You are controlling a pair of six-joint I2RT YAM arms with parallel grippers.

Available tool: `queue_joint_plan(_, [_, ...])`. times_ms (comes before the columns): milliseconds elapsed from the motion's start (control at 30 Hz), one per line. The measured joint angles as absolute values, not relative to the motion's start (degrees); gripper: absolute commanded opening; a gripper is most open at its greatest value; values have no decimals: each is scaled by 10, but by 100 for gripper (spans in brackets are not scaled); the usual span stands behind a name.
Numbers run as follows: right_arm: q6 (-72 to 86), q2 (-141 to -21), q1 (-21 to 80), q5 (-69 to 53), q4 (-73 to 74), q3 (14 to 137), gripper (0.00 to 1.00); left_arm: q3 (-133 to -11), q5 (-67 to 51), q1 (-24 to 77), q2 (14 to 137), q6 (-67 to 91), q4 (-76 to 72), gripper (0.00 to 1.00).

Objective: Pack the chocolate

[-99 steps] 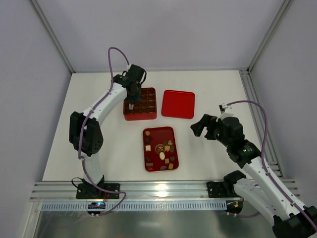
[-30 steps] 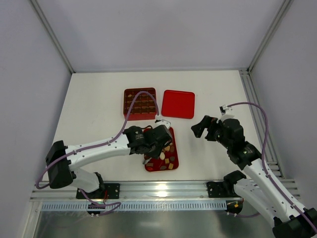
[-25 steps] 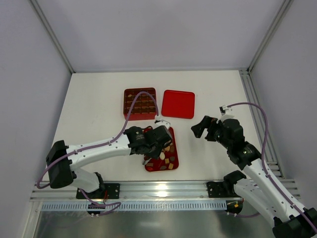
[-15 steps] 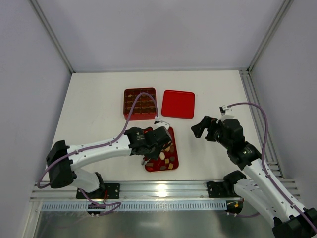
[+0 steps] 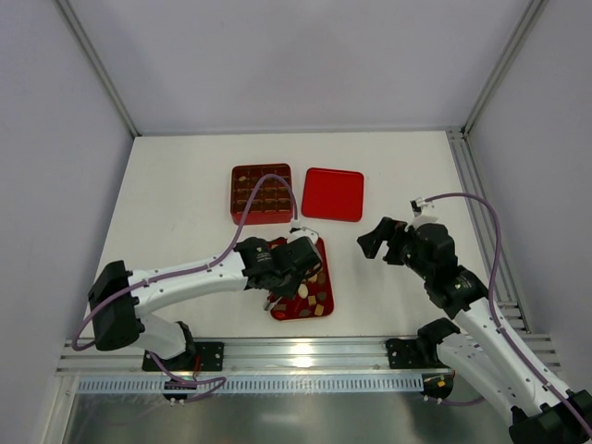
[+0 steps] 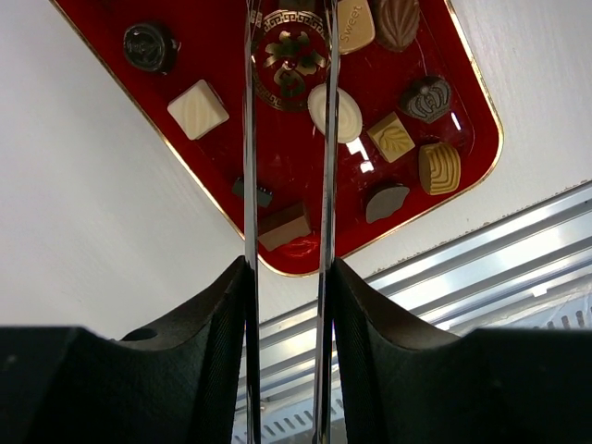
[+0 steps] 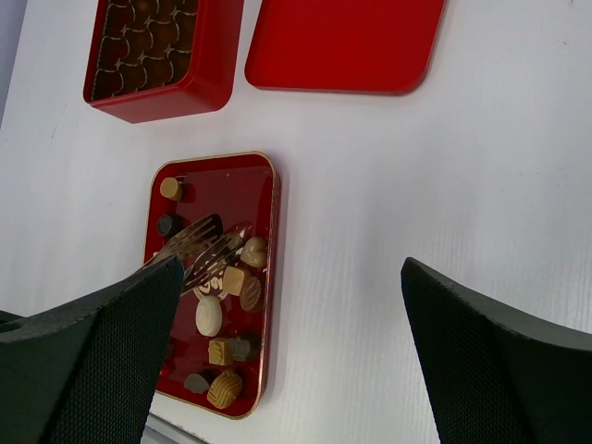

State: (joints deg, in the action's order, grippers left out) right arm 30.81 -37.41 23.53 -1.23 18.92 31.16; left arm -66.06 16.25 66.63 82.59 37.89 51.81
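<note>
Over the tray (image 6: pixel 208 153), mid-pick, my left gripper (image 6: pixel 288 18) hangs partly open and empty (right gripper (image 7: pixel 291 268) spread and empty, aside); next I'd pinch a chocolate (image 6: pixel 335 113).

The only word that can be read is "Sweet", in script on a cream chocolate (image 6: pixel 354 23) at the top edge of the left wrist view, in the red tray (image 6: pixel 185 153), whose gold emblem (image 6: pixel 289 54) shows no legible letters.
</note>
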Motion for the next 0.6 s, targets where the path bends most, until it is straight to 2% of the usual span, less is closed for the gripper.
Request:
queue_joint_plan(300, [308,-373,235,-12,189,309,100,-661,154,666,833,371,517,32])
queue_joint_plan(600, [308,-373,235,-12,189,309,100,-668,161,666,834,370,524,30])
